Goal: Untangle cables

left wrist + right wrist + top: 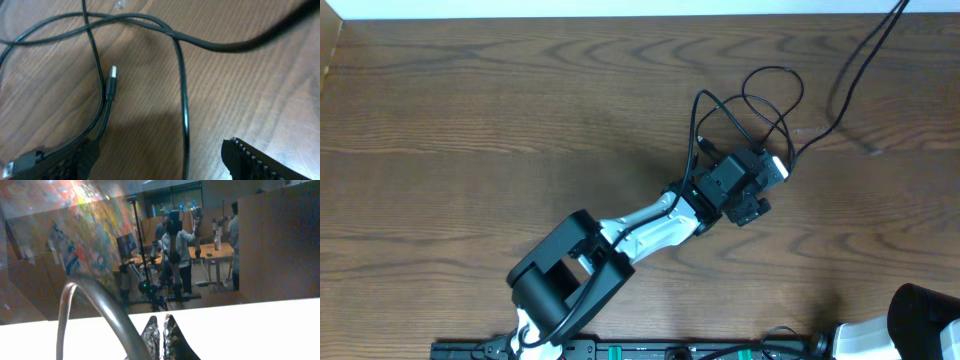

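A thin black cable point(752, 98) lies in overlapping loops on the brown wood-grain tabletop point(470, 120), right of centre and toward the far edge. One strand runs off to the far right corner. The left end effector point(758, 180) sits at the near side of the loops, and its white-and-black arm point(640, 230) reaches diagonally in from the near edge.

In the left wrist view its two black fingers point(255, 162) stand wide apart with nothing clamped between them. One strand crosses the gap. A black plug with a silver tip point(112, 77) lies just ahead. More strands run in beside the other finger; I cannot tell whether they touch it.

The right arm point(920, 315) is at the near right corner, well apart from the cable. The right end effector point(162, 335) has its tips pressed together on nothing, beside a curved black cable.
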